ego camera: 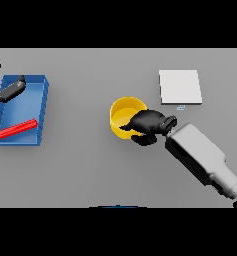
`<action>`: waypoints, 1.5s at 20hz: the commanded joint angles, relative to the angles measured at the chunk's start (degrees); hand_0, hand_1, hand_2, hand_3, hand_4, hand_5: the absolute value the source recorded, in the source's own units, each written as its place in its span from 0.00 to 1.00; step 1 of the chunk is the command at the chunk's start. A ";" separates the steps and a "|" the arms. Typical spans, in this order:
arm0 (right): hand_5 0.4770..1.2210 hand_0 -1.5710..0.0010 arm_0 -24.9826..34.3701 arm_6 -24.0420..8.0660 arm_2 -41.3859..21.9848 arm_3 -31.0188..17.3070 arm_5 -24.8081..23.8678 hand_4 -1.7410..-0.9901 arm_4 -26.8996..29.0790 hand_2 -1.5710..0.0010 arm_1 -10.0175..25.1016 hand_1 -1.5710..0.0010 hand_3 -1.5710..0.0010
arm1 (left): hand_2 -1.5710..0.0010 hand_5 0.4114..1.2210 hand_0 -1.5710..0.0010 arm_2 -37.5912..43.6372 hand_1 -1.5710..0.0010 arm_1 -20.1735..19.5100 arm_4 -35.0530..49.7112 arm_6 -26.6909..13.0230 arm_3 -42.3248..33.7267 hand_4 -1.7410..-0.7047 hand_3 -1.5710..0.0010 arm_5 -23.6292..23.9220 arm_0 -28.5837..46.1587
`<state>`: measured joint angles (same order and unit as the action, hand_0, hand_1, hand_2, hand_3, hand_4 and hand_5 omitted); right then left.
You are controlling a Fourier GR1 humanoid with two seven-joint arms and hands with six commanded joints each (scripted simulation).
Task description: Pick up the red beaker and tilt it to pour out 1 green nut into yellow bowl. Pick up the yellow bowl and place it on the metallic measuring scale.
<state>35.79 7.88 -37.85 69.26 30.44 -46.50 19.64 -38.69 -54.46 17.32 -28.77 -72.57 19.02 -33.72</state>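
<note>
My right hand (149, 124) is clenched on the rim of the yellow bowl (124, 116) at mid-table, so the placing step is in hand, and next comes a level carry to the metallic measuring scale (180, 87).

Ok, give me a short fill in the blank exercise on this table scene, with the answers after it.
1. The right hand grips the rim of the yellow ____.
2. The red beaker lies inside the ____ tray.
3. The metallic measuring scale sits toward the robot's ____ of the yellow bowl.
4. The left hand hovers over the tray's ____ end.

Answers: bowl; blue; right; far
</note>
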 commanded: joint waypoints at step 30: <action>1.00 0.00 9.97 -5.46 8.22 6.58 5.63 0.03 8.12 0.00 12.08 0.00 0.17 | 1.00 0.41 1.00 0.00 1.00 -1.40 -0.16 -0.99 -2.83 0.90 1.00 1.00 0.44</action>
<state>45.78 2.05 -29.61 75.83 36.04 -38.39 31.74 -38.68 -55.85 17.15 -29.75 -75.41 20.04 -33.30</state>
